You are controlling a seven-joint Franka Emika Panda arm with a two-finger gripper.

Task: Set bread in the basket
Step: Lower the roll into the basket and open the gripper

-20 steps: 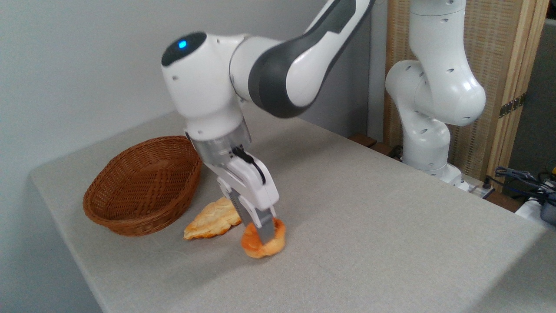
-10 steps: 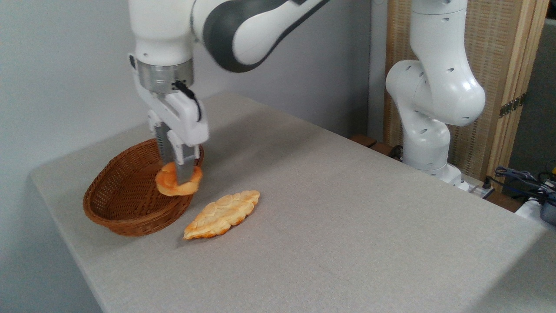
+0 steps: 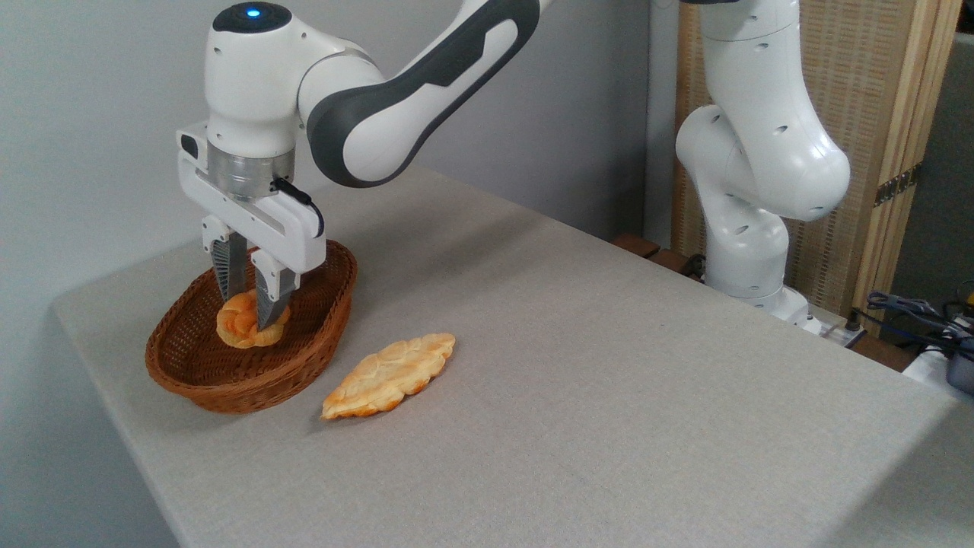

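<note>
The bread [image 3: 233, 326], a small round orange-brown bun with a knotted top, is low inside the oval brown wicker basket [image 3: 228, 390] at the table's left. My gripper [image 3: 247, 310] points straight down into the basket and is opening around the bun, one finger behind it and one in front. The front finger hides part of the bun. I cannot tell whether the bun touches the basket floor.
A flat, pale golden leaf-shaped pastry [image 3: 388, 375] lies on the grey table [image 3: 593, 396] just right of the basket. My arm's white base [image 3: 749, 251] stands at the back right. Cables [image 3: 913, 313] lie off the table's far right edge.
My gripper has carried the bun from the table in front of the pastry, up and left over the basket rim, then down into the basket. The pastry has stayed put.
</note>
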